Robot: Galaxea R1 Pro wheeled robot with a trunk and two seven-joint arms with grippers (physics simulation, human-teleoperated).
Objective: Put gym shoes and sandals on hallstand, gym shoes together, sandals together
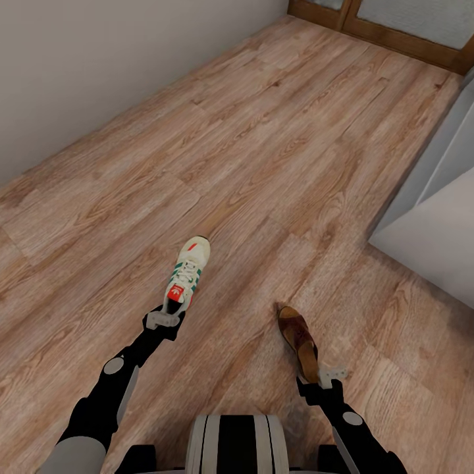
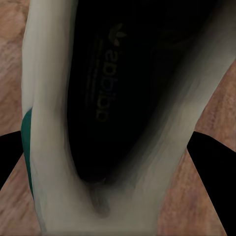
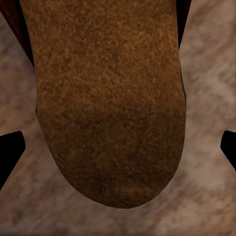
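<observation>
Left gripper (image 1: 166,320): in the lower left of the head view, at the heel of the gym shoe (image 1: 186,275); its fingers (image 2: 12,157) were dark wedges on both sides of the heel in the left wrist view, clamped on it.
Gym shoe: white with green stripes and a red-orange tongue patch, toe pointing toward the top of the frame, held over the corridor floor (image 1: 263,131) just left of centre; whether the sole touched the planks could not be told. The left wrist view looked into its dark opening (image 2: 118,98).
Right gripper (image 1: 322,378): in the lower right of the head view, at the heel end of the sandal (image 1: 299,339); dark finger tips (image 3: 10,152) sat at either edge of the right wrist view, apart from the tan insole (image 3: 110,98), so whether they gripped could not be told.
Sandal: dark brown, toe toward upper left, near the shoe but apart from it.
Hallstand (image 1: 434,217): pale grey unit at the right edge.
Wall (image 1: 85,59): plain, upper left.
</observation>
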